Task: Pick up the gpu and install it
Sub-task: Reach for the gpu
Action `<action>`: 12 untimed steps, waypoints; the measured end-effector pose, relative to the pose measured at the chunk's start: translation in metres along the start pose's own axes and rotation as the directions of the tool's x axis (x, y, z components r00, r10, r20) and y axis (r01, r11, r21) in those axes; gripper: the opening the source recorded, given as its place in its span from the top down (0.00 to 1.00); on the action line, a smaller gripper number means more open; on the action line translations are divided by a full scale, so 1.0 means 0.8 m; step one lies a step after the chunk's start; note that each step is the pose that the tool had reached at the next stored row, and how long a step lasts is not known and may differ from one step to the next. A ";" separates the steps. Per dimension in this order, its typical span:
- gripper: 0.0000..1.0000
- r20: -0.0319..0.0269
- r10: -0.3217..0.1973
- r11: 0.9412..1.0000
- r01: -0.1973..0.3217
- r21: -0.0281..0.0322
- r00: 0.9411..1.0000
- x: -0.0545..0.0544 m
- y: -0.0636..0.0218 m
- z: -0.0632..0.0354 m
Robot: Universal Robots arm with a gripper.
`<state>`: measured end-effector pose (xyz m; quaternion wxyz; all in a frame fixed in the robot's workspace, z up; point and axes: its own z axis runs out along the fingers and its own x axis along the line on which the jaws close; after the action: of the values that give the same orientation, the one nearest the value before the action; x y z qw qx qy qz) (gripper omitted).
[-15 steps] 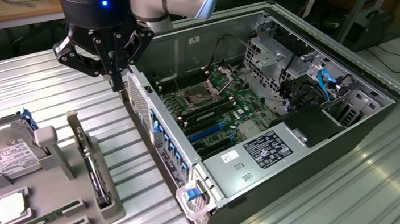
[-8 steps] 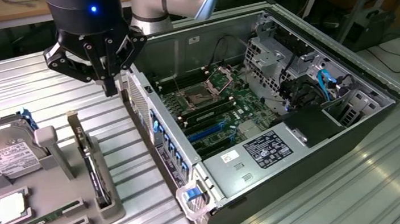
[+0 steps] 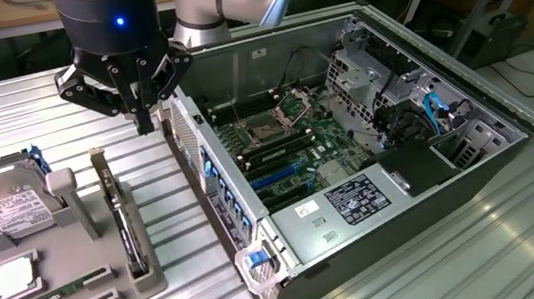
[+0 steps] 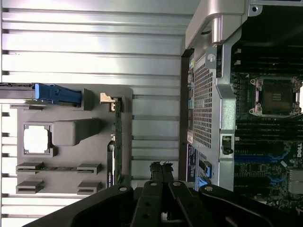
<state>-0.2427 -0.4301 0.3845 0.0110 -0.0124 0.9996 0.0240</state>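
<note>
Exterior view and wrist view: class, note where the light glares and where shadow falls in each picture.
Exterior view: bright streaks glare on the ribbed metal table, the computer case interior sits darker, a blue light glows on the gripper body. Wrist view: the table ribs glare pale, the square chip on the grey tray looks washed white.

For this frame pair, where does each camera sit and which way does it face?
Exterior view: raised off the arm, angled down on the open black-and-grey computer case and grey plastic parts tray; the arm's silver joint and shut black gripper show.
Wrist view: on the wrist, looking down past the gripper at tray and case.
Shared: tray, case, gripper, and the thin green gpu card standing on edge in the tray.
</note>
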 end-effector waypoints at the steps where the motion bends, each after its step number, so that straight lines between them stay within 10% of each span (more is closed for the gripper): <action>1: 0.89 0.000 0.000 1.000 0.000 0.000 1.000 0.000 0.000 0.000; 12: 0.89 0.000 0.009 1.000 -0.009 0.000 1.000 0.015 -0.001 0.000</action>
<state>-0.2544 -0.4316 0.3841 0.0111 -0.0079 0.9996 0.0239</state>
